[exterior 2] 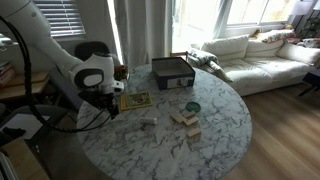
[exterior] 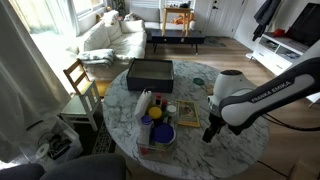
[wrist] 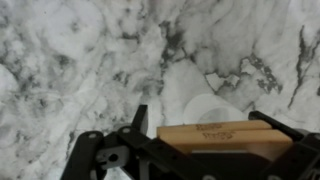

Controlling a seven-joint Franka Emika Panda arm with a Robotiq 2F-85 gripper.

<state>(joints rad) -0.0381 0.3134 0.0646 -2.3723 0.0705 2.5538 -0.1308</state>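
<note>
Marble, white with grey veins, tops your round table [exterior 2: 225, 135], which stands on a wood floor [exterior 2: 290, 110] in a bright living room. You have one pale sofa [exterior: 110, 40] by the windows [exterior 2: 250, 12] and one wooden chair [exterior: 80, 80] drawn up to the table's edge. On the tabletop, count one dark box [exterior: 150, 72] at the far side, one yellow book [exterior: 187, 116], one green disc [exterior 2: 192, 106], one blue-lidded tub [exterior: 158, 132], and a few wooden pieces [exterior 2: 186, 122] too small to number surely. Your claw [exterior: 211, 130] hangs low over the marble, near the book. In the wrist view two stacked wooden blocks sit between its jaws, which stand wide on either side of them; whether they press the blocks or stand clear of them, you cannot tell from these pictures
</note>
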